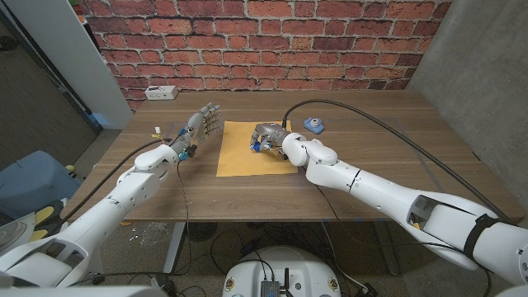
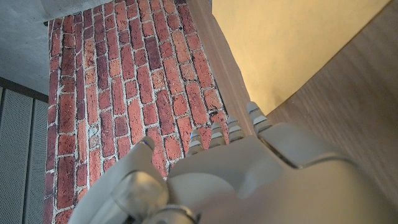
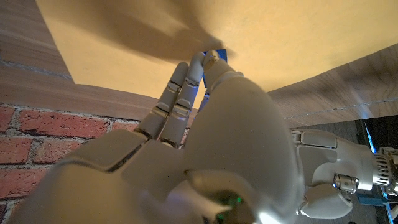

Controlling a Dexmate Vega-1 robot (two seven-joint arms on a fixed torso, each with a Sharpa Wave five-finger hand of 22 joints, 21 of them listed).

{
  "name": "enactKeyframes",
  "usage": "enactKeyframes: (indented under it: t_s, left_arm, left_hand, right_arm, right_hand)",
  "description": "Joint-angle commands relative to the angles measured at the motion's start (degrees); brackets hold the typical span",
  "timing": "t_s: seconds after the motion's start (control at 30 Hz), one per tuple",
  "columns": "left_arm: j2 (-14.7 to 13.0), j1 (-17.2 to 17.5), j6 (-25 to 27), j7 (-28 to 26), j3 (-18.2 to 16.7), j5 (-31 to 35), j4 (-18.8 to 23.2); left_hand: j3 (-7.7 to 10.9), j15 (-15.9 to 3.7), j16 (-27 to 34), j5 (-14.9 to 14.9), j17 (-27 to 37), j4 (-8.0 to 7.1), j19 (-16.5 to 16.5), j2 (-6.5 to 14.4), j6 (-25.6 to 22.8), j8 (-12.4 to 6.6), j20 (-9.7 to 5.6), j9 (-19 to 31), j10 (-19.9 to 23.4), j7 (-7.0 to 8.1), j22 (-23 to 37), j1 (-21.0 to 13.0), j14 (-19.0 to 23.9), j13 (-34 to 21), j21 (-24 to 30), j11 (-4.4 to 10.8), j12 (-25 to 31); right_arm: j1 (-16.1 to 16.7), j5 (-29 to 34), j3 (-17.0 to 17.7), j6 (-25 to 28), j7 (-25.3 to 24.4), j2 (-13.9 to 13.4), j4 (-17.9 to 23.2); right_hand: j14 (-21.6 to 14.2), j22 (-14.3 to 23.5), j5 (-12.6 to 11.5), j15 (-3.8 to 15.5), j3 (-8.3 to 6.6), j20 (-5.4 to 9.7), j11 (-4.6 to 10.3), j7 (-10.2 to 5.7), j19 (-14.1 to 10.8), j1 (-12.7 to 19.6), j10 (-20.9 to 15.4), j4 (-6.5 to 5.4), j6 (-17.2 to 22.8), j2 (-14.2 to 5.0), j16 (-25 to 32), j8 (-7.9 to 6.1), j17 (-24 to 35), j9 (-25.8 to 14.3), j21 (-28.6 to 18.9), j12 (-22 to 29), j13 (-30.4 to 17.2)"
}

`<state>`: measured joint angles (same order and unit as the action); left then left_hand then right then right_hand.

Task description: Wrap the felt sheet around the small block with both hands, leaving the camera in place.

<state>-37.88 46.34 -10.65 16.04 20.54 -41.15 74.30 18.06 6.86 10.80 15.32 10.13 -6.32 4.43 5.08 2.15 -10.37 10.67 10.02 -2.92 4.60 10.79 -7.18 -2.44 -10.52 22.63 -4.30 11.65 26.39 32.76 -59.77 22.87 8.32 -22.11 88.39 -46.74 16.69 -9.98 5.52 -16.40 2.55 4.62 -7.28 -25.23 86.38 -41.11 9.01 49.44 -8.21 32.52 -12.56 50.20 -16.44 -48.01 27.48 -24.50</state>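
Yellow felt sheet (image 1: 241,148) flat on table, frame centre. Small blue block (image 3: 214,57) barely visible near its middle. Blue camera (image 1: 314,124) upper right, apart.

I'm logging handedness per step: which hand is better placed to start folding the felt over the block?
Right, probably. The right hand is already over the felt sheet at the block; the left hand stands open beside the sheet.

Felt (image 1: 235,153) matt yellow, soft-looking. Table (image 1: 371,132) wood-grain, smooth, low sheen. Hands (image 1: 198,130) grey, metal-looking; arm shells (image 1: 371,194) glossy white plastic. Wall (image 1: 272,41) rough brick.
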Motion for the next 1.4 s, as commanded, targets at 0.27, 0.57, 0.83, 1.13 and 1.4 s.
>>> enactKeyframes:
  t_s: [0.27, 0.57, 0.83, 1.13, 1.4]
  left_arm:
    - [-0.8, 0.3, 2.0, -1.1, 0.1, 0.1, 2.2]
    - [-2.1, 2.1, 2.8, -4.6, -0.1, 1.6, 6.0]
    - [-3.9, 4.7, 3.4, -8.1, -0.2, 3.7, 10.4]
    - [-6.6, 7.6, 3.2, -10.2, -0.2, 6.3, 15.0]
    - [-9.9, 8.5, 5.1, -10.7, 0.4, 9.6, 18.5]
  left_hand:
    - [-0.22, 0.54, -0.1, 0.4, 0.2, 0.03, 0.2, -0.1, -0.4, -0.39, 1.26, 0.1, -0.2, 0.28, 0.2, 0.4, -0.3, -0.3, -0.6, 0.35, 0.1]
    - [-0.33, 0.57, -0.1, 0.5, 0.2, 0.16, 0.2, -0.3, -0.8, -0.5, 1.37, 0.1, 0.0, 0.56, 0.2, 0.4, -0.4, -0.3, -0.8, 0.51, 0.1]
    - [-0.45, 0.14, -0.2, 0.4, 0.1, 0.99, 0.3, -1.2, -1.6, -0.74, 1.22, 0.1, 0.1, 0.66, 0.1, -0.3, -0.6, -0.3, -1.1, 0.89, 0.1]
    - [-0.43, -0.41, -0.3, 0.0, 0.1, 3.64, 1.0, -3.0, -3.7, -1.39, 0.85, 0.1, 0.4, -0.53, 0.0, -3.0, -1.1, -0.3, -2.0, 1.24, 0.3]
    - [1.28, -0.59, -0.7, -1.1, 0.1, 8.08, 3.1, -2.8, -5.7, -1.73, 0.38, 0.3, -1.6, -1.96, 0.2, -8.6, -4.4, -0.4, -3.7, 1.66, -0.2]
  right_arm:
    - [1.4, 2.1, -1.3, 6.0, 1.8, -4.7, 9.7]
    - [3.7, 5.9, -1.2, 10.4, 3.3, -7.3, 16.4]
    - [6.6, 7.2, 0.2, 12.0, 3.2, -9.4, 20.2]
    - [9.7, 8.1, 2.2, 14.0, 3.3, -11.6, 23.6]
    - [11.5, 7.3, 3.4, 14.1, 3.5, -12.7, 24.5]
  right_hand:
    - [2.7, -5.2, -0.6, 7.76, 2.36, -4.51, 0.1, -2.17, 1.9, -3.7, 7.7, -1.63, -16.0, 0.51, -5.8, 2.65, -3.8, 3.4, -1.9, -5.4, 2.9]
    - [4.3, -6.6, -1.1, 6.55, 5.14, -5.54, -0.34, -1.69, 2.2, -12.7, 11.8, -4.73, -22.8, 3.24, -10.5, 2.43, -8.0, 5.2, -0.9, -9.2, 4.4]
    - [5.4, -6.7, -1.7, 6.31, 6.09, -6.17, -0.68, -1.25, 2.2, -16.1, 13.0, -5.95, -23.6, 4.22, -12.1, 2.09, -9.2, 5.5, -0.5, -10.5, 5.0]
    - [7.5, -6.7, -2.3, 5.94, 7.19, -6.65, -1.47, -0.6, 2.2, -20.2, 13.4, -7.55, -23.8, 4.95, -13.9, 1.81, -10.2, 5.6, 0.1, -11.5, 5.5]
    - [15.7, -6.6, -3.6, 3.73, 7.94, -7.19, -2.21, -0.27, 3.7, -23.6, 17.5, -8.18, -24.7, 6.12, -19.3, 1.69, -13.4, 5.5, 1.5, -14.2, 6.3]
